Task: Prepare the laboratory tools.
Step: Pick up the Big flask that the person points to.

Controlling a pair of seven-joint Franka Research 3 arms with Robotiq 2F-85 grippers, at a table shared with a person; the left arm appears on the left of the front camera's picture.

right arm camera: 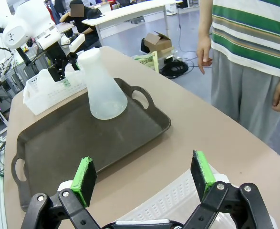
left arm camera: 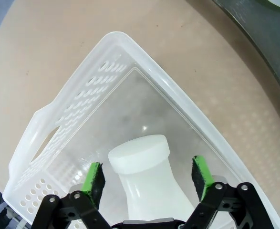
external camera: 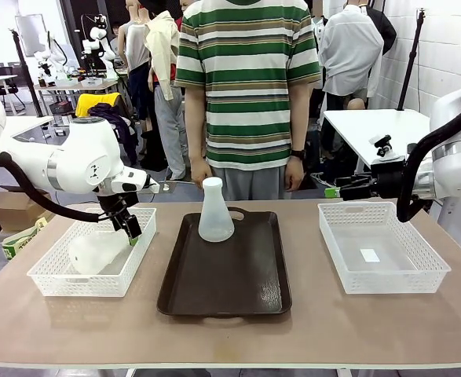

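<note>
One frosted-white flask (external camera: 215, 210) stands upright at the far end of the dark brown tray (external camera: 222, 290); the right wrist view shows this flask (right arm camera: 104, 90) too. A second flask (external camera: 96, 251) lies on its side in the left white basket (external camera: 53, 276). My left gripper (external camera: 130, 228) reaches down into that basket. In the left wrist view its green pads (left arm camera: 94, 179) stand on either side of the lying flask's neck (left arm camera: 140, 155), with a gap on each side, so the left gripper (left arm camera: 148, 177) is open. My right gripper (external camera: 336, 191) hovers open and empty by the right basket's far corner.
A person in a striped shirt stands at the far edge, hands (external camera: 201, 171) hanging near the tray. The right basket (external camera: 379, 275) holds only a small white slip. In the right wrist view the tray (right arm camera: 82, 143) lies ahead of my open right gripper (right arm camera: 143, 176).
</note>
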